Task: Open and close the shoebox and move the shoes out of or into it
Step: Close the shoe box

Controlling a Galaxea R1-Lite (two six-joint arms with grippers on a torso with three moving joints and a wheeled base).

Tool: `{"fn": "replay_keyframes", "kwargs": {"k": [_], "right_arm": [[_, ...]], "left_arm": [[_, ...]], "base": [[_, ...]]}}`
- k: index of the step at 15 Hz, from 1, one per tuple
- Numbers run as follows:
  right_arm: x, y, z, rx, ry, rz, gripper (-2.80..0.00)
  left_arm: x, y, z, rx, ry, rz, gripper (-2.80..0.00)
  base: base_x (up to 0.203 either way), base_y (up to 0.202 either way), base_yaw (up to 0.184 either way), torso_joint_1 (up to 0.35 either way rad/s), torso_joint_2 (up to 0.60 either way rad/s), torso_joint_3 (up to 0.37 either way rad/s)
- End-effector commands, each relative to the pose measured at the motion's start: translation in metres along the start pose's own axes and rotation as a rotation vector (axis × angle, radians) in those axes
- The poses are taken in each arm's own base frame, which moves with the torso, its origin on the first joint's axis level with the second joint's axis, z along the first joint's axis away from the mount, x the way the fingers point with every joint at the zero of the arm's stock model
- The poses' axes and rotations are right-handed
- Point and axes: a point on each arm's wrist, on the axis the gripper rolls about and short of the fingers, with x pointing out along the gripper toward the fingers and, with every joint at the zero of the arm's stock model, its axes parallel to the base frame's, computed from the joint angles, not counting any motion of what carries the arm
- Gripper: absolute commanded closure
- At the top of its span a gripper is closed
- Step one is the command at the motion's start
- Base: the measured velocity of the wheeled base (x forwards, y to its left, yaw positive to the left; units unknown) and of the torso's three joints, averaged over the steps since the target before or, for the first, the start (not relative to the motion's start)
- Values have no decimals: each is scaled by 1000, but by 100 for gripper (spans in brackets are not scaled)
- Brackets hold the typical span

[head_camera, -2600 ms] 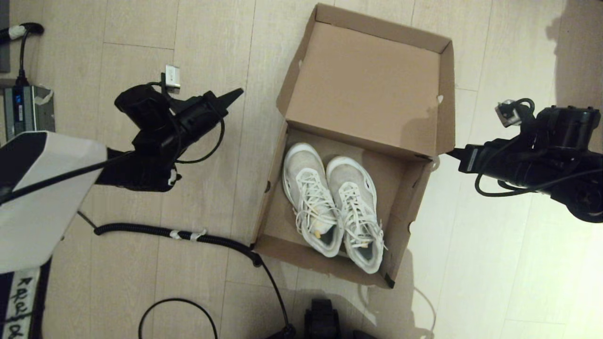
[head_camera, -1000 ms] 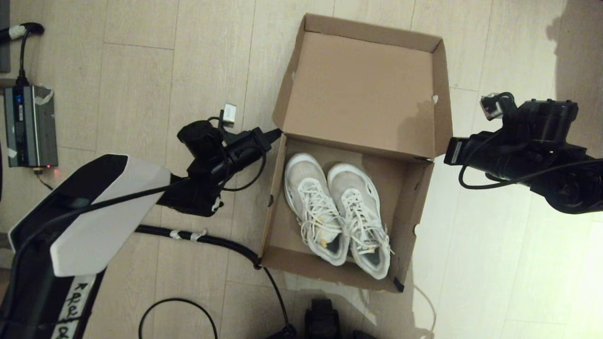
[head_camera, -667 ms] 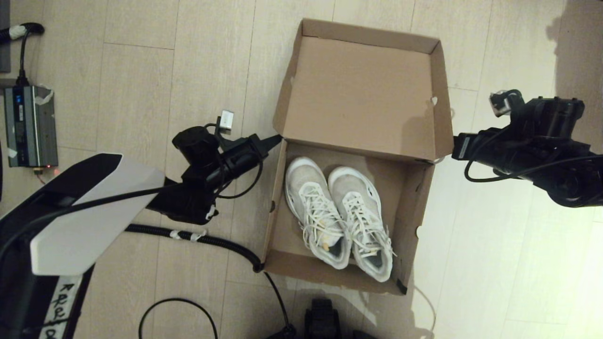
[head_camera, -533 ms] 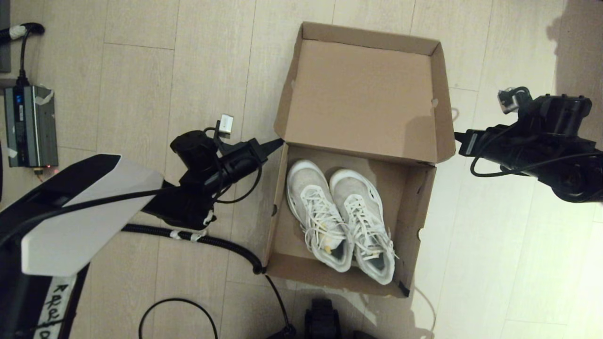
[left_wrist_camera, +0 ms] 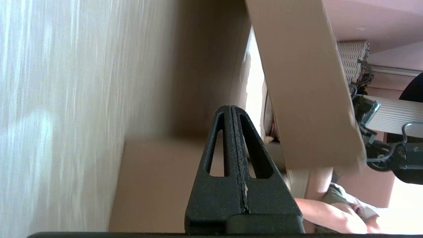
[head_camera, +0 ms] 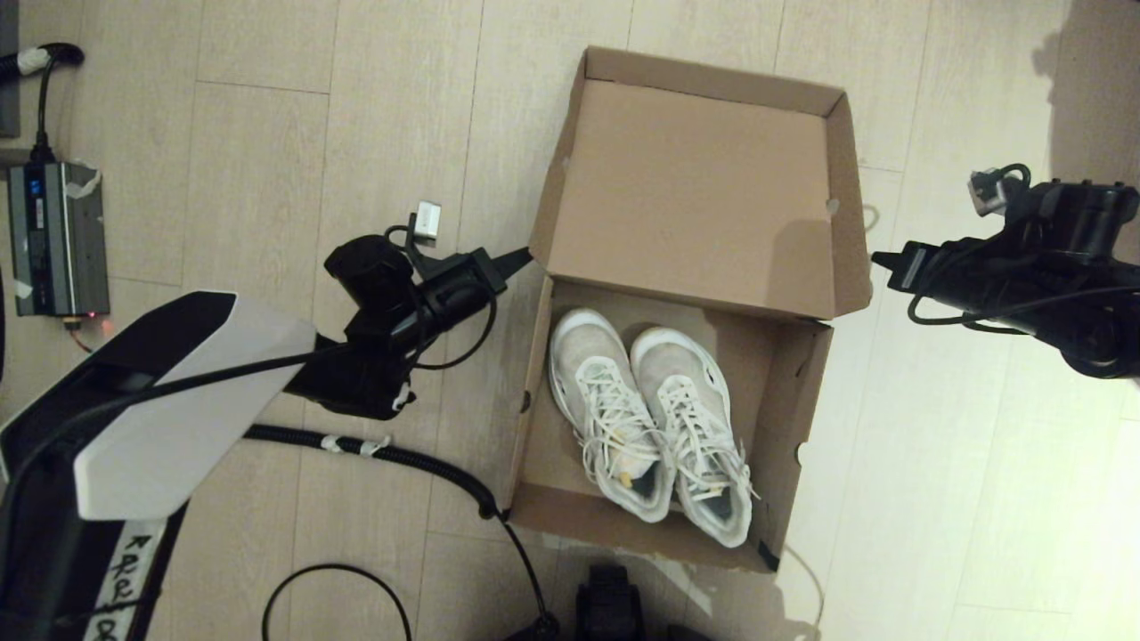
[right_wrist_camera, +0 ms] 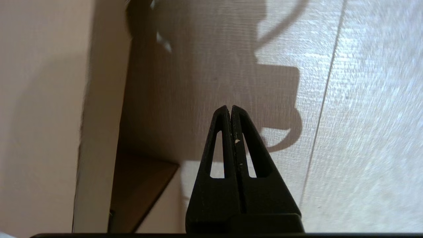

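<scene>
The brown cardboard shoebox (head_camera: 534, 374) sits on the floor with its hinged lid (head_camera: 704, 187) standing open behind it. The white sneakers (head_camera: 650, 414) lie side by side inside, toes toward the lid. My left gripper (head_camera: 524, 257) is shut, its tip against the lid's left edge near the hinge corner; in the left wrist view that left gripper (left_wrist_camera: 230, 107) points between the lid (left_wrist_camera: 304, 82) and the box wall (left_wrist_camera: 155, 185). My right gripper (head_camera: 880, 259) is shut, just off the lid's right edge; the right wrist view shows the right gripper (right_wrist_camera: 230, 107) over bare floor beside the lid (right_wrist_camera: 46, 109).
A grey power unit (head_camera: 55, 239) lies at the far left on the floor. A black corrugated cable (head_camera: 383, 450) runs along the floor to the box's front left corner. Another thin cable loop (head_camera: 338, 596) lies in front. Wooden floor stretches out to the right.
The left arm swung in from the left until its tip met the lid's left edge. The box and shoes slid a little to the right and toward me. The right gripper drew back to the right.
</scene>
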Motion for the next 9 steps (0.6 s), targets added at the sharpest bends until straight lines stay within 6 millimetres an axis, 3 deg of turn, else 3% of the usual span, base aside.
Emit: {"fn": "replay_keyframes", "kwargs": {"k": [1,4,9], "right_arm": [[6,-3,-4,55,9,8,0],[19,-9,-6,130,24,23,0],[28,-6,15,231,44,79,0]], "left_arm": [[7,11,-3,1,-1,-10,0],[11,12,-10,-19,35,-22,0],[4,7,-16,-48,62,-3,0]], "base": [[0,0,0,0,0,0],[0,0,0,0,0,0],[0,0,0,0,0,0]]}}
